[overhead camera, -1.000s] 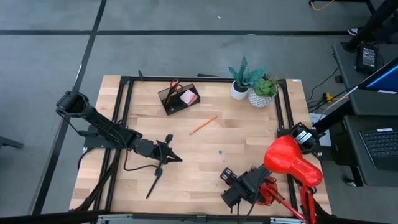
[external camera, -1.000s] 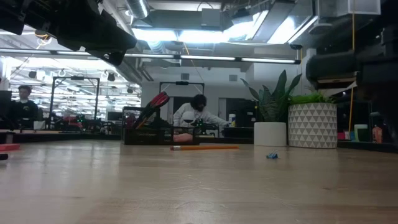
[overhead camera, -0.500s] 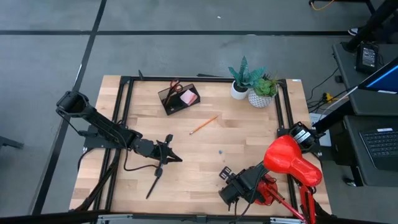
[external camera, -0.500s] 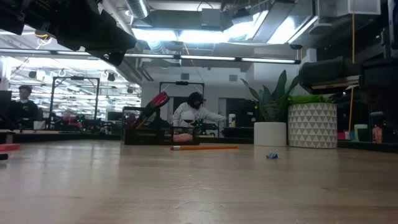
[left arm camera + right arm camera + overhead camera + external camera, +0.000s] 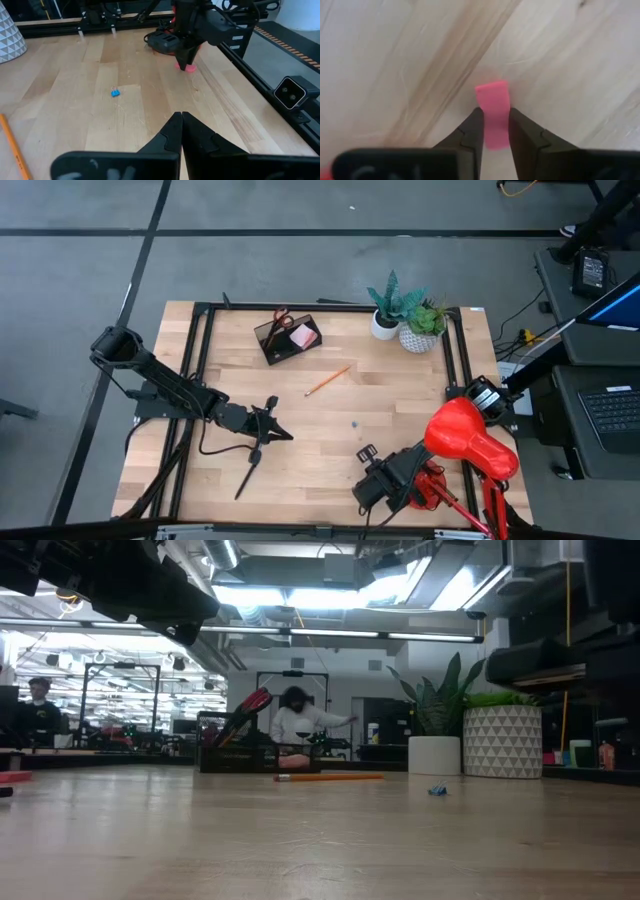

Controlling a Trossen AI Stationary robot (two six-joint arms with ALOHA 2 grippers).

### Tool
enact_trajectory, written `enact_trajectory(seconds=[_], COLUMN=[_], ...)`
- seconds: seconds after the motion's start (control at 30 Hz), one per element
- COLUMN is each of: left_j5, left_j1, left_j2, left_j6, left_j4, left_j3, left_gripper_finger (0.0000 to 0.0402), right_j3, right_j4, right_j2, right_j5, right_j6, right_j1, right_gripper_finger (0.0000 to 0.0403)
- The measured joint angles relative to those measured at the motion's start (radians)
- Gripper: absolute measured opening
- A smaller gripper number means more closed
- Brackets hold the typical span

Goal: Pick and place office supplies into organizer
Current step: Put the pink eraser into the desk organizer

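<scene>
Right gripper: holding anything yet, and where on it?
Right gripper is shut on the pink eraser at its near end, pinched across its width; far end sticks out. Left gripper holds nothing.

The wooden table point(image 5: 400, 395) holds a dark organizer point(image 5: 287, 338) near its far edge. Red scissors point(image 5: 279, 319) and a pink pad point(image 5: 303, 336) sit inside the organizer. An orange pencil point(image 5: 327, 381) lies on the wood a little nearer than the organizer and to its right. A tiny blue thing point(image 5: 352, 421) lies nearer still. Two plants point(image 5: 410, 315) in white pots stand to the right of the organizer. The left gripper point(image 5: 281, 434) is well in front of the organizer. A black pen point(image 5: 247, 471) lies near it. The right gripper point(image 5: 364, 454) is further right, beside a red lamp point(image 5: 470, 440).
</scene>
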Motion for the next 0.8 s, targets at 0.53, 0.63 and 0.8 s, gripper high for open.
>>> enact_trajectory(seconds=[0.53, 0.63, 0.8], left_j5=[0.0, 0.0, 0.0], left_j1=[0.0, 0.0, 0.0], left_j2=[0.0, 0.0, 0.0], left_j6=[-0.018, -0.018, -0.017], left_j4=[0.0, 0.0, 0.001], left_j3=[0.0, 0.0, 0.0], left_gripper_finger=[0.0003, 0.0002, 0.0002], right_j3=[0.059, 0.085, 0.098], right_j4=[-0.038, -0.022, -0.025], right_j2=[-0.004, -0.013, -0.015], right_j5=[0.014, 0.015, 0.016], right_j6=[0.138, 0.147, 0.145], right_j1=[0.0, -0.001, -0.001], right_gripper_finger=[0.0068, 0.0068, 0.0067])
